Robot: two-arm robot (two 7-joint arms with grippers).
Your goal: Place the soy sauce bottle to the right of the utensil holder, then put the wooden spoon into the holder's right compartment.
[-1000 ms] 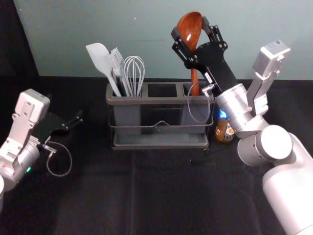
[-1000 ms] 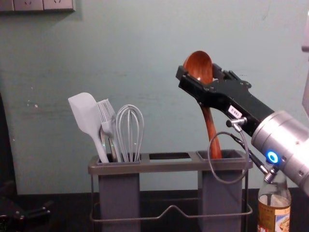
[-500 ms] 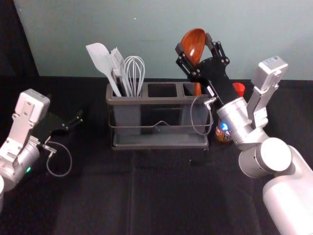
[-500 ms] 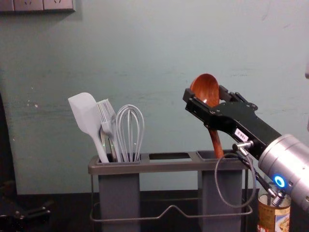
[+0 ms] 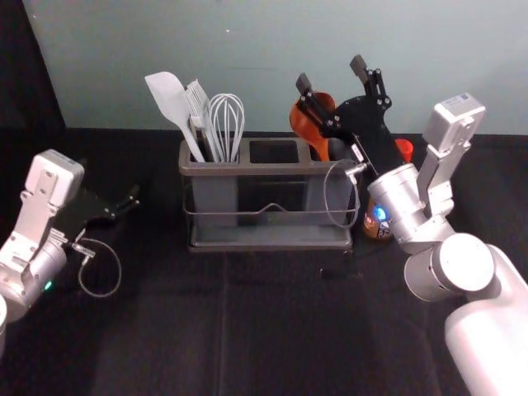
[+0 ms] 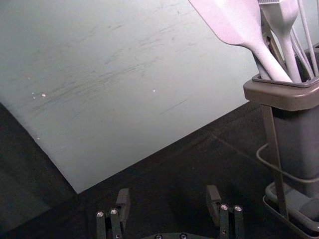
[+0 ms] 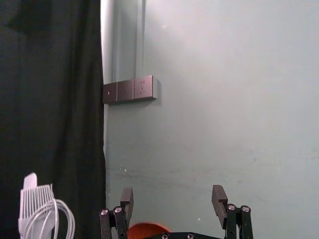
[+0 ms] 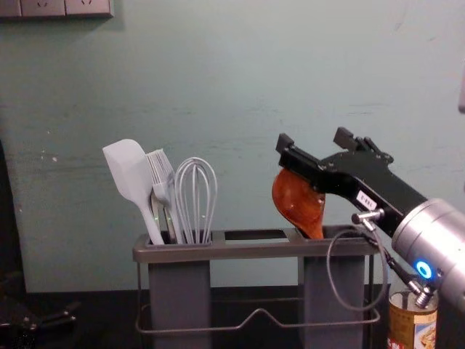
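The utensil holder (image 5: 276,170) stands on the counter (image 5: 272,330), spatula (image 8: 129,171) and whisk (image 8: 195,200) in its left compartment (image 8: 179,298), spoon (image 8: 298,202) in its right, bottle (image 8: 413,325) to its right.

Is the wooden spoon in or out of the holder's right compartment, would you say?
In: the wooden spoon stands handle down in the right compartment, bowl leaning left, with the right tool open above it.

No text is readable: print on the soy sauce bottle (image 8: 412,327) and right arm's white sticker (image 8: 366,201) is too small.
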